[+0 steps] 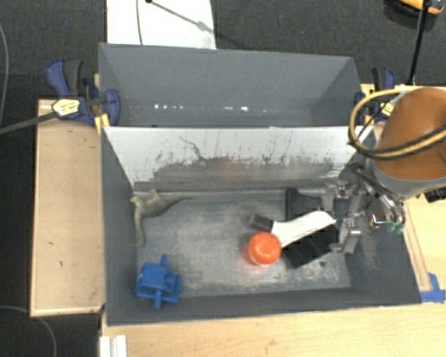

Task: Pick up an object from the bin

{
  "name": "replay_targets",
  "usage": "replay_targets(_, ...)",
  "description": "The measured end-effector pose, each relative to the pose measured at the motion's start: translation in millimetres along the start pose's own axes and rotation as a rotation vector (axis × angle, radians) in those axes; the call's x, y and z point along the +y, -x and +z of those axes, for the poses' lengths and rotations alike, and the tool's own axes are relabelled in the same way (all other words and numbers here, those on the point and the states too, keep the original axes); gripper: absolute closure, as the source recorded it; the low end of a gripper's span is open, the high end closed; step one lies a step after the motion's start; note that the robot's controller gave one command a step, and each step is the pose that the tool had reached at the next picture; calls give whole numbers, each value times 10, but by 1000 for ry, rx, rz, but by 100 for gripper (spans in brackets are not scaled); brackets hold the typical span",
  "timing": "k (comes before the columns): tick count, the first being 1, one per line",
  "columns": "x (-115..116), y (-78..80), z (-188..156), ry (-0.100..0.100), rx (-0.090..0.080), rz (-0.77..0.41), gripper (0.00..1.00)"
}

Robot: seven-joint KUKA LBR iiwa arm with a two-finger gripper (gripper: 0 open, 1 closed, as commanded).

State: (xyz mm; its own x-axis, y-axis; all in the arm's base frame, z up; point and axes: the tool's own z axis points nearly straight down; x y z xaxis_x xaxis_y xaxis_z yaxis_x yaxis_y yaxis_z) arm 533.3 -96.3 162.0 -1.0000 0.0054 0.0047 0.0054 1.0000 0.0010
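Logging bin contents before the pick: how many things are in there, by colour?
Blue toy: 1
Orange ball with white handle: 1
Black pieces: 2 (perhaps one thing, crossed by the handle)
Small dark grey piece: 1
Tan strip at the left wall: 1
Total: 6

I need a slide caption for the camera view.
Robot hand at the right of a grey metal bin, near a round orange ball; blue plastic toy lower left.
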Motion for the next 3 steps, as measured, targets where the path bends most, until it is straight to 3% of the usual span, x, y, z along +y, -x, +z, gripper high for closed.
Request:
replay_targets(1, 3, 14, -45, -1, -8, -3, 0)
replay_targets(2, 145, 311, 372, -3, -14, -46, 0)
replay_targets(3, 243, 231, 884, -1, -10, -59, 0)
